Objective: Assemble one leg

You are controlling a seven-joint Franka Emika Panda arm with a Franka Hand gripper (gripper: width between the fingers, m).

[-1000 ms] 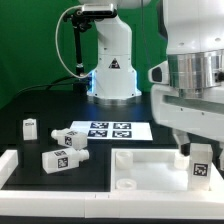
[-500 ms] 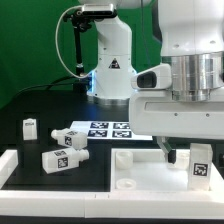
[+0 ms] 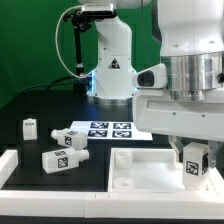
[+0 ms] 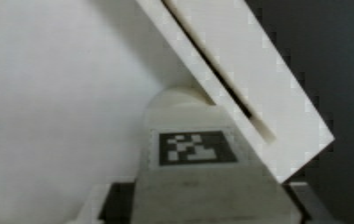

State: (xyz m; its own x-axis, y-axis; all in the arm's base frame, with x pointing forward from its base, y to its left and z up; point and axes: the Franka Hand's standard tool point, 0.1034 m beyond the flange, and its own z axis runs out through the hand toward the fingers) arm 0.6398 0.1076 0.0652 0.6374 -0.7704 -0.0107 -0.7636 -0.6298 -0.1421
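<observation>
exterior view:
claw (image 3: 195,163): you've got it low at the exterior view's right, over the panel; its fingers sit either side of a tagged block, clamped on it.
leg (image 3: 195,166): the small white plastic block in the claw, square black-and-white tag facing the camera. Most of it shows, so you can call its long axis from here: upright.
panel (image 3: 135,168): big flat white tray-like part, raised rim, smooth matte plastic, round bosses on its floor. It lies on the black worktop (image 3: 40,105), right under the claw.
spare blocks: three more white tagged blocks at the exterior view's left. One small one (image 3: 30,127) stands alone; two (image 3: 69,138) (image 3: 59,160) lie near each other, long axes roughly level, tags visible.
marker board (image 3: 105,130): thin flat white sheet with several square tags, behind the panel.

wrist view:
leg (image 4: 199,165): fills the lower middle, tag facing the lens, smooth white faces tapering away from you, so its long axis runs away from the camera.
fingers (image 4: 117,203): dark, one on each side of the leg, pressed against it.
panel rim (image 4: 227,70): white edge running diagonally just past the leg's far end; contact can't be judged.
</observation>
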